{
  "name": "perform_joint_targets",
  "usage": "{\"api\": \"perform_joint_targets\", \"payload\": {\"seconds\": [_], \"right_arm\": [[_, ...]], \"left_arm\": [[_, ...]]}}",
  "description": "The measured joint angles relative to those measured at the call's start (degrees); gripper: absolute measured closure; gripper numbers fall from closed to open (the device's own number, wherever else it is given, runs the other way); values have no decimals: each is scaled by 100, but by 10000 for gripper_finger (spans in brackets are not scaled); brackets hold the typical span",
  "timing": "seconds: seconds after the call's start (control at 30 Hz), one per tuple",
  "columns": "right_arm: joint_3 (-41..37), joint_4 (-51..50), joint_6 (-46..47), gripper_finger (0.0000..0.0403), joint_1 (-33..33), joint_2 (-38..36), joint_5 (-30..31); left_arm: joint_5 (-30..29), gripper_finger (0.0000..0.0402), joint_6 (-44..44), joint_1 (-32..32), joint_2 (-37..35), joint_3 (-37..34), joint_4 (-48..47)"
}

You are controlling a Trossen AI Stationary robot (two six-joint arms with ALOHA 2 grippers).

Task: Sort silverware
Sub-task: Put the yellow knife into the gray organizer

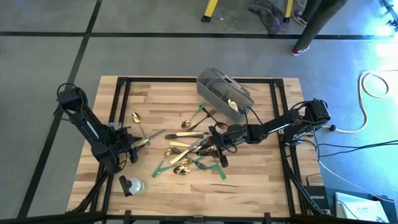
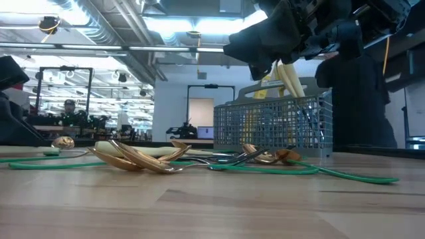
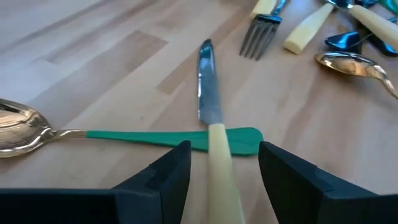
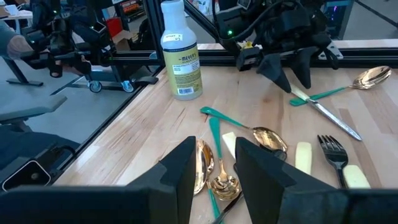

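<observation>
Two hands working: left hand [image 3: 221, 165] open, straddling cream-handled knife [image 3: 211, 118], nothing gripped; next, close and lift. Right hand [image 4: 214, 168] open, empty over spoons [image 4: 214, 174].

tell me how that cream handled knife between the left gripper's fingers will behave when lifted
The knife looks rigid, so it likely won't flex. Its smooth handle and polished blade may slip or pivot blade-down. It lies across a green spoon handle, which probably stays put.

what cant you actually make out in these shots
- Knife, left wrist view: handle end cut off by the picture's bottom edge between the left gripper jaws; contact unclear.
- Basket, low view: contents blurred behind mesh.
- Right gripper, right wrist view: whether it touches the gold spoons.
</observation>
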Motion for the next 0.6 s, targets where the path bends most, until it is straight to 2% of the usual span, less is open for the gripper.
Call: {"api": "perform_joint_targets", "payload": {"seconds": [0.17,0.37,0.6], "right_arm": [[0,0,-4,306,-2,0,0],[0,25,-11,306,-2,1,4],[0,44,-11,306,-2,0,4]], "left_arm": [[141,229,-201,9,580,-111,453],[-56,229,-321,4,1189,-162,962],[-96,241,-622,6,1382,-140,982]]}}
